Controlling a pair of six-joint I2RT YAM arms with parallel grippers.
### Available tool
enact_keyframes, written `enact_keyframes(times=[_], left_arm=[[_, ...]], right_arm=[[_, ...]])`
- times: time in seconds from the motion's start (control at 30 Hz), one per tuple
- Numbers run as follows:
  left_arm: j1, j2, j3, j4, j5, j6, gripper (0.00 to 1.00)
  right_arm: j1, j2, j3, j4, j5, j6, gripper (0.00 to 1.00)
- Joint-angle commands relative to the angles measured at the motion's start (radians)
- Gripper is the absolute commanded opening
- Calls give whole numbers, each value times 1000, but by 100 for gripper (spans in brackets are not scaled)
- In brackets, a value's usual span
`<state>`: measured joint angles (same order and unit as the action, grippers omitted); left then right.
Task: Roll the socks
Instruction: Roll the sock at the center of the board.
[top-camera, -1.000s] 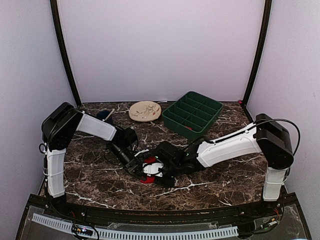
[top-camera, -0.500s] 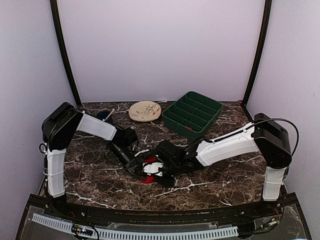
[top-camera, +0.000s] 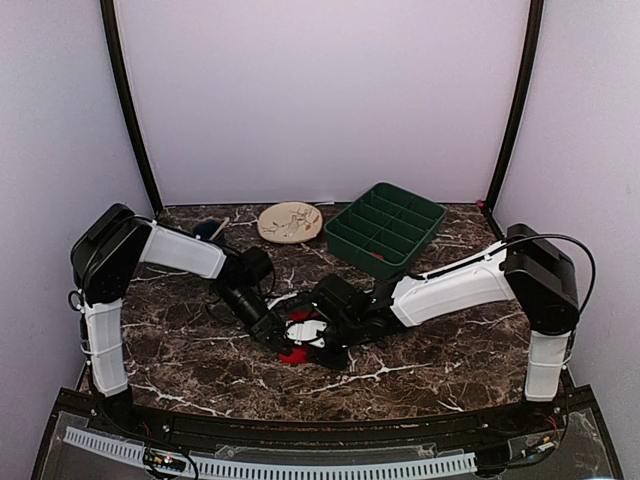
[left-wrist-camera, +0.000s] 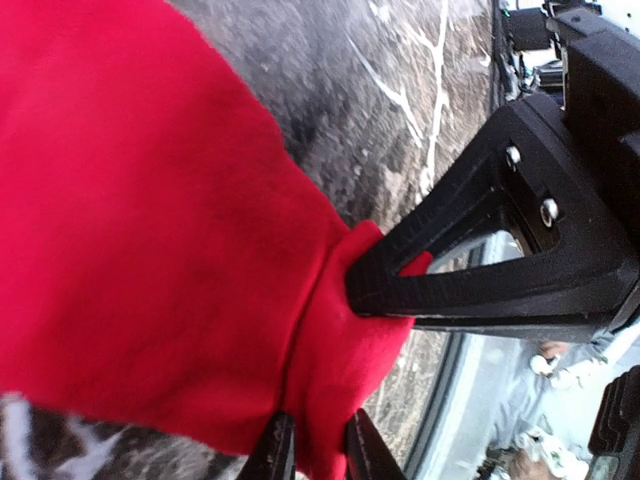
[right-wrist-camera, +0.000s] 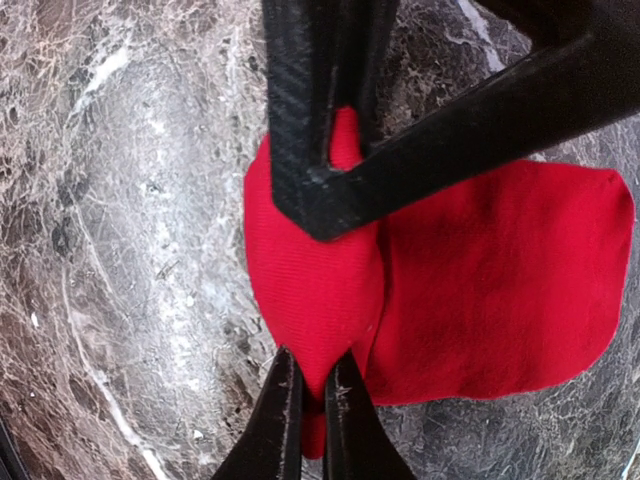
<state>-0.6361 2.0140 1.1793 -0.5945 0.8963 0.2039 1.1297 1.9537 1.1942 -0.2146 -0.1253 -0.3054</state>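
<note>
The red socks (top-camera: 298, 322) lie on the marble table between my two grippers, mostly hidden by them in the top view. In the right wrist view a flat red sock (right-wrist-camera: 500, 290) lies to the right and a raised red fold (right-wrist-camera: 315, 290) stands beside it. My right gripper (right-wrist-camera: 312, 425) is shut on the near end of that fold. My left gripper (left-wrist-camera: 312, 455) is opening at the fold's other end, and its black fingers (right-wrist-camera: 320, 120) show in the right wrist view. The two grippers (top-camera: 278, 335) (top-camera: 318, 338) face each other closely. No white patterned end shows.
A green compartment tray (top-camera: 385, 228) stands at the back right with something red in one cell. A beige plate (top-camera: 289, 221) and a dark blue object (top-camera: 207, 229) lie at the back. The table's front edge is near.
Both grippers have stayed almost in place with the socks. The left arm's shoulder has swung left. The white patch seen between the grippers earlier still shows.
</note>
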Motion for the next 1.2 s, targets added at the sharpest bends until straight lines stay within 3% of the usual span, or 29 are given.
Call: enact_keyframes(times=[0.0,0.47,0.83,1.17], left_arm=[[15,-82,-38,76,-86,-50,21],[46,-217,-144,139,-146,-94,22],[50,-395,-294,365,-394,-169,22],[47,-545,-441,546,-527,-256,23]], right_arm=[[-14,31,14,-32,-22,15,3],[-34,44,51,-70,-64,42,3],[-70,105,155,-189,-207,90,2],[-140,151,218,-264,-410,147,2]])
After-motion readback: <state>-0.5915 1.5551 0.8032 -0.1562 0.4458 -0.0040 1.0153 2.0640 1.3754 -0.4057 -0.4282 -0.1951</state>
